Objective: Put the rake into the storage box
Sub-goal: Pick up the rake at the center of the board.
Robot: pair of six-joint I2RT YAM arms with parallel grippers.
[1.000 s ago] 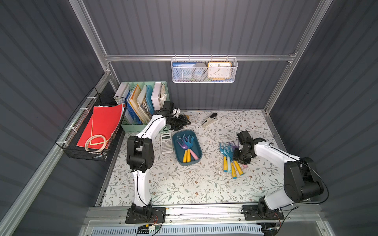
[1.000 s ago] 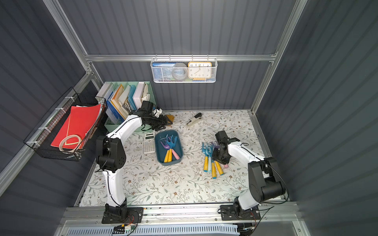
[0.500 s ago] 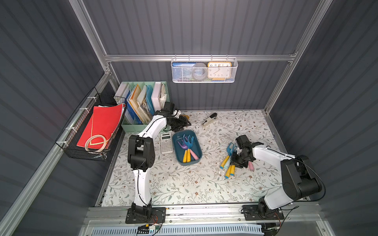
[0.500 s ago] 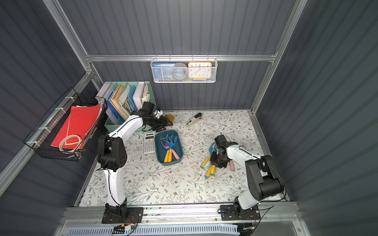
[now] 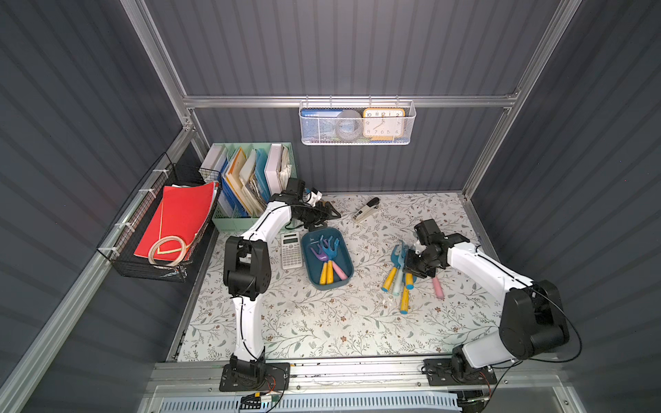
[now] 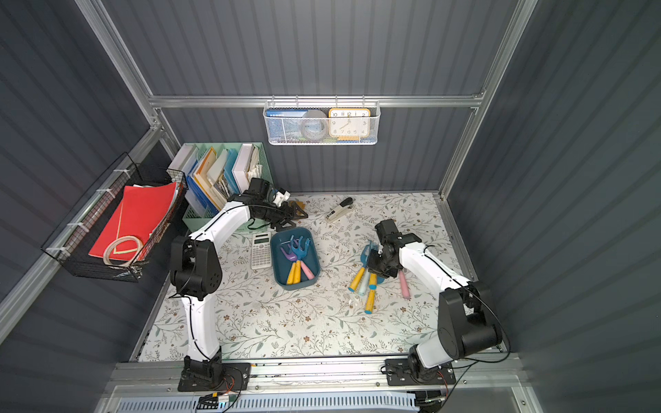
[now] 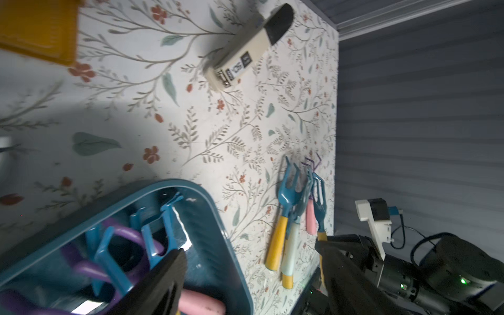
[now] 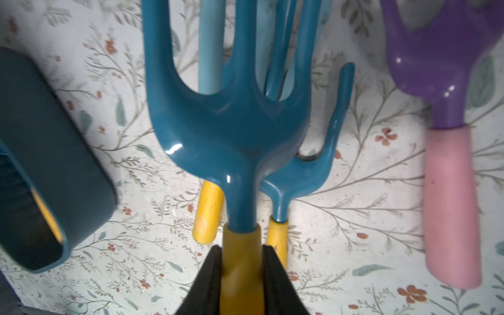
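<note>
The storage box (image 5: 308,262) (image 6: 277,264) is a shallow dark teal tray mid-table, holding a blue rake and a purple one. To its right lies a loose pile of rakes (image 5: 393,279). My right gripper (image 8: 241,251) (image 5: 411,262) is shut on the yellow handle of a blue rake (image 8: 231,122) held up over the others, with the box off to the left. My left gripper (image 5: 323,219) (image 7: 250,248) hovers open over the box's far rim (image 7: 218,218), holding nothing.
A pink-handled purple rake (image 5: 438,288) (image 8: 450,191) lies right of the pile. A calculator (image 5: 291,250) sits against the box's left side. A stapler (image 5: 365,211) lies at the back, a mint file holder (image 5: 250,178) back left, and a black wire basket (image 5: 168,221) on the left wall.
My right gripper closed on a yellow handle and rose a little. The rakes got pushed askew and the pink-handled one ended up apart on the right. The left arm stayed put.
</note>
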